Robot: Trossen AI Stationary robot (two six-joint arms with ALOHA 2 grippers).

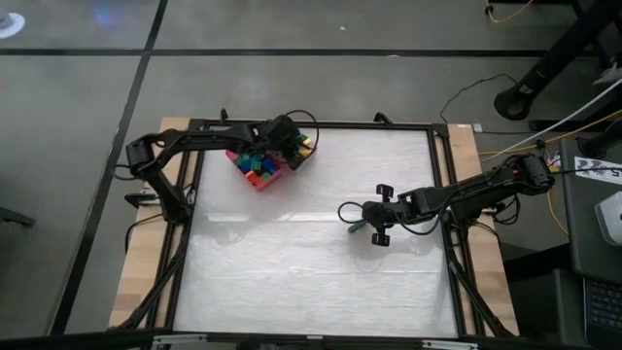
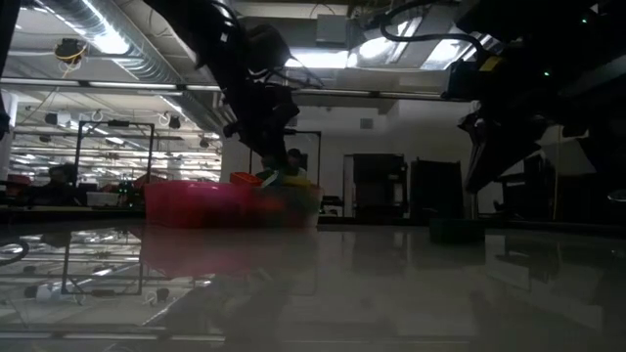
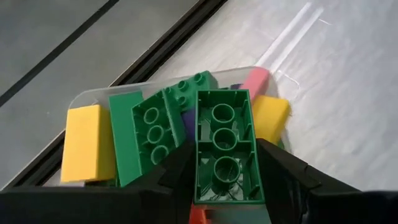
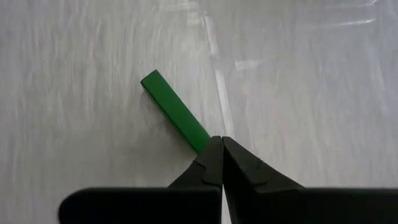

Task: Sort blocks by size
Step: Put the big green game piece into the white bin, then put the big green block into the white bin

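Left arm reaching from the table's left edge to the far left part of the table (image 1: 311, 262), left gripper (image 1: 292, 144) over the clear tray (image 3: 273, 78) that sits just beside the pink tray (image 1: 260, 181). Jaws clamped on a green brick (image 3: 222, 146), one finger (image 3: 180, 171) on each long side, hollow underside with three round tubes facing the wrist camera. Under it in the clear tray: more blocks (image 3: 143, 134) heaped together, a green one on its side showing three tubes, another green with studs up, a flat green slab, a yellow brick (image 3: 84, 142) at one end, a second yellow (image 3: 268, 118) at the other, a pink edge and a sliver of purple between them. Pink tray full of mixed blocks (image 1: 255, 165), blue, green and red. Low view: pink tray (image 2: 191, 205) as a red-pink band on the table, left arm coming down behind it, colours dim.

Further right, near mid-table, the right gripper (image 1: 362, 220) low over the surface, right arm stretched in from the right edge. Jaws brought together, fingertips (image 4: 214, 152) meeting in the air above a long green bar (image 4: 174, 111), not touching it. Bar lying flat on the table, smooth side showing, angled away from the gripper, well apart from both trays.
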